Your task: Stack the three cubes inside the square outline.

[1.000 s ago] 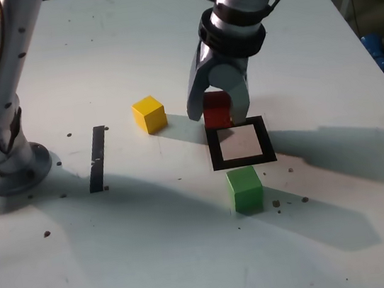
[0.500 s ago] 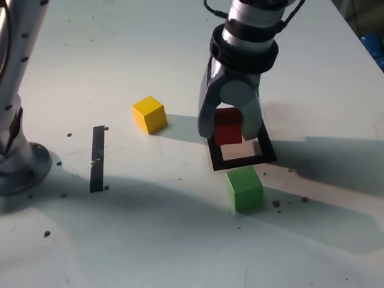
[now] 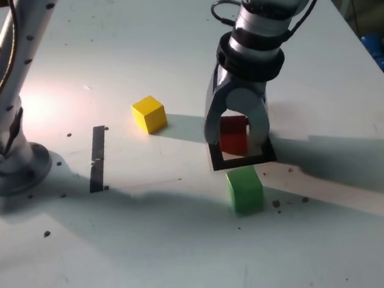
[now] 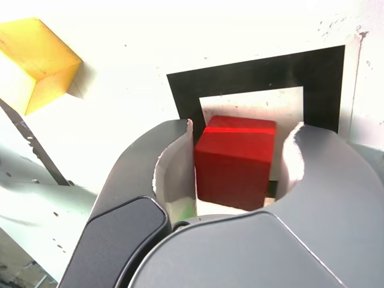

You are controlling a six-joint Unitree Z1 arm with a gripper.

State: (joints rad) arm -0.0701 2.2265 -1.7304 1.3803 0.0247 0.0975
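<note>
Your white table (image 3: pixel 157 249) fills the exterior view, speckled with dark bits. The gripper (image 3: pixel 236 135) has moved down-frame onto the square outline (image 3: pixel 244 159) since a second ago, opening around the red cube (image 3: pixel 233 134). Both views show that cube (image 4: pixel 235 159) over the white centre. Green cube (image 3: pixel 245 189) sits below the outline, yellow cube (image 3: pixel 149 114) upper left.

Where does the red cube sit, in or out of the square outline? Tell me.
In. The wrist view shows the red cube, between the gripper fingers, over the white centre of the square outline; whether it touches down, cannot tell.
</note>
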